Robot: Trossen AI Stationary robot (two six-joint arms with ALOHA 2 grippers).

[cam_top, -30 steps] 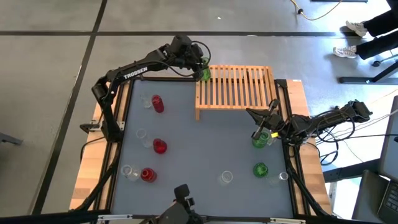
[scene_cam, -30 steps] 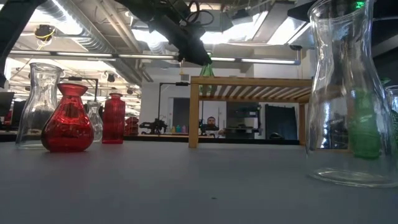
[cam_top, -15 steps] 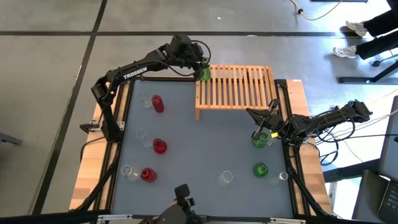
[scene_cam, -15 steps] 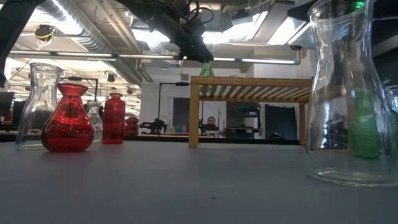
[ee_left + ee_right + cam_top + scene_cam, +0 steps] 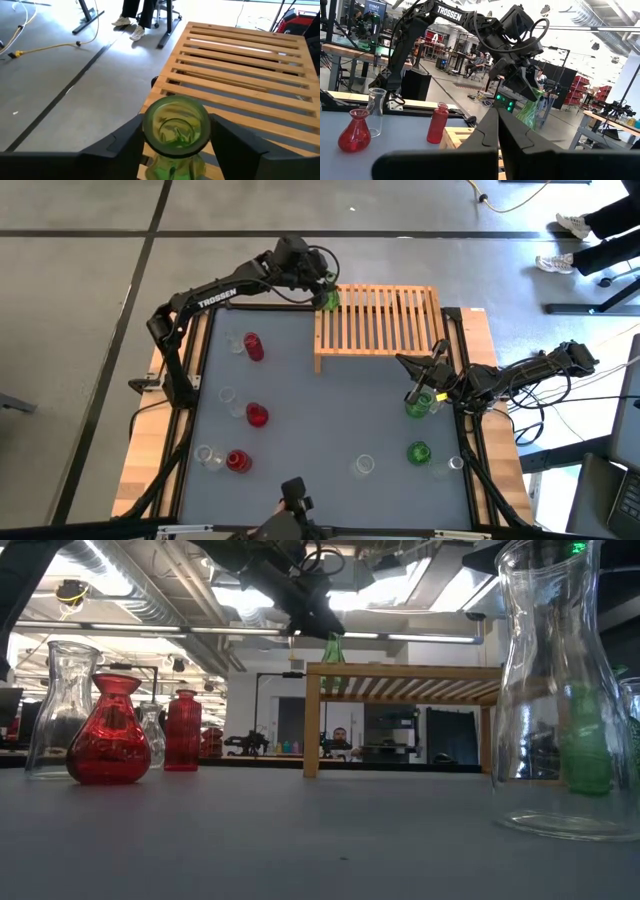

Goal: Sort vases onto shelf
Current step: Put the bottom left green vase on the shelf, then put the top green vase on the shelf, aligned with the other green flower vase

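green vase base (image 5: 172, 167): cut off by the left wrist view's edge; contact with the shelf (image 5: 240, 75) slats not visible.
left gripper (image 5: 175, 132): fingers either side of the vase neck, touching or apart impossible to tell; partly lost against ceiling lights in the low view.
clear vase (image 5: 565, 690): nearest the low camera, top and one side cut off by the picture's edge.
second green vase (image 5: 588, 745): seen only blurred through that clear glass.
right gripper (image 5: 498, 140): fingers block the middle of the right wrist view, hiding the near table.
person (image 5: 343, 737): under the shelf in the low view, too small to tell more.
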